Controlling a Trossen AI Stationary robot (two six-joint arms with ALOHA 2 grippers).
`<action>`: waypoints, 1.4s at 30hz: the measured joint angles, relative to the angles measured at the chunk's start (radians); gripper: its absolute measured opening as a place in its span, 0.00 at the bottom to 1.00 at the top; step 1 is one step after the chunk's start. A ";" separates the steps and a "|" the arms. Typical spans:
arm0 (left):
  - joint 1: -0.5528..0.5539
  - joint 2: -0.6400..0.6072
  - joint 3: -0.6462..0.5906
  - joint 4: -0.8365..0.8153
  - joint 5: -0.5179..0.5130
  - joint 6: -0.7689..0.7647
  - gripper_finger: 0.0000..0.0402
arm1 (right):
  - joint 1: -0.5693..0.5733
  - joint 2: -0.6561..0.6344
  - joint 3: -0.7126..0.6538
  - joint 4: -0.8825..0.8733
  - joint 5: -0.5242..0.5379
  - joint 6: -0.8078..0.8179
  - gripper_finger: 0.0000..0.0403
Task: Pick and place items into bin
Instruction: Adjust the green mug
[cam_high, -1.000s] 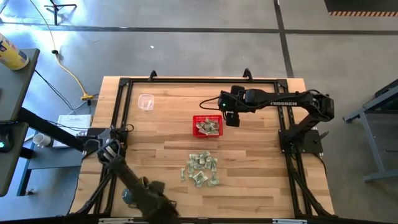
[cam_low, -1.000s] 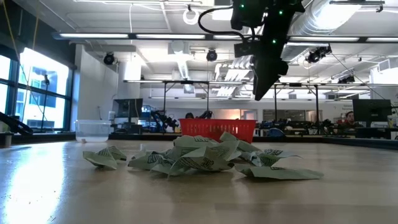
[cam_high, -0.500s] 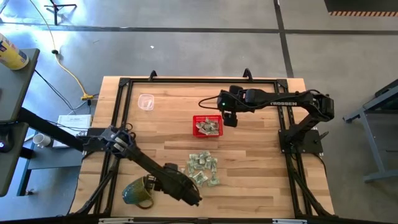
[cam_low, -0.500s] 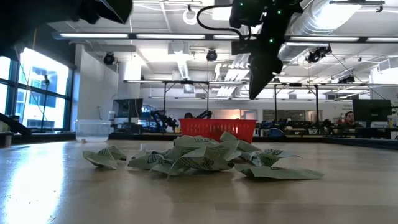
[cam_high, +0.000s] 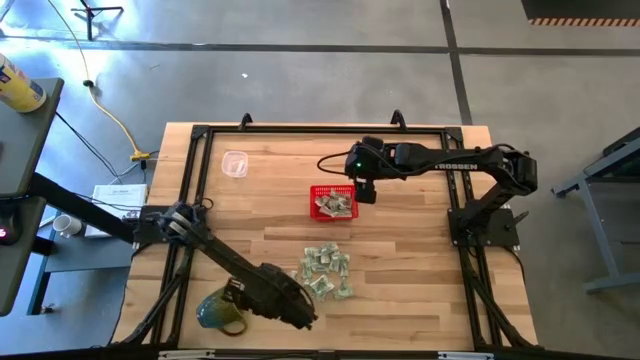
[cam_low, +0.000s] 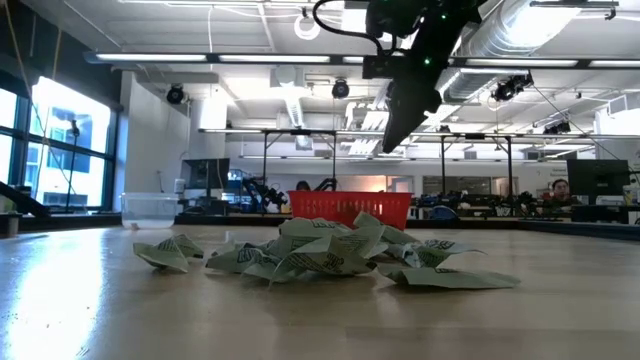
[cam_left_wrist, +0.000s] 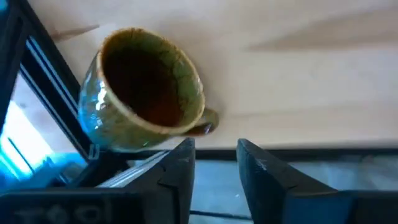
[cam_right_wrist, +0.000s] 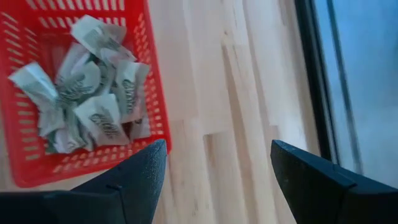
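Observation:
The red basket stands at the table's middle with several pale green-and-white packets in it. A loose pile of packets lies on the wood nearer the front, and also shows in the low view. My right gripper hangs open and empty above the basket's right rim, well above the table in the low view. My left gripper is near the table's front edge, left of the pile, its fingers a little apart and empty.
A green-brown mug sits at the near left, close to my left arm, and shows in the upper left of the left wrist view. A clear plastic cup stands at the far left. A black frame rail runs around the table.
My left arm has swung from the near-left corner toward the table's right, along the front edge, and has ended just left of the pile, uncovering the mug. My right gripper has drifted a little toward the table's left, over the basket's right rim.

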 joint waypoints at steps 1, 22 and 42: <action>-0.009 -0.024 -0.007 0.004 -0.003 0.010 0.41 | 0.000 0.000 0.000 -0.001 -0.006 0.004 0.69; 0.029 -0.178 -0.333 0.057 0.170 -0.012 0.95 | 0.000 0.000 0.000 0.042 -0.032 0.034 0.69; 0.042 -0.178 -0.467 0.053 0.193 -0.039 0.74 | 0.000 0.000 0.000 0.105 -0.066 0.031 0.69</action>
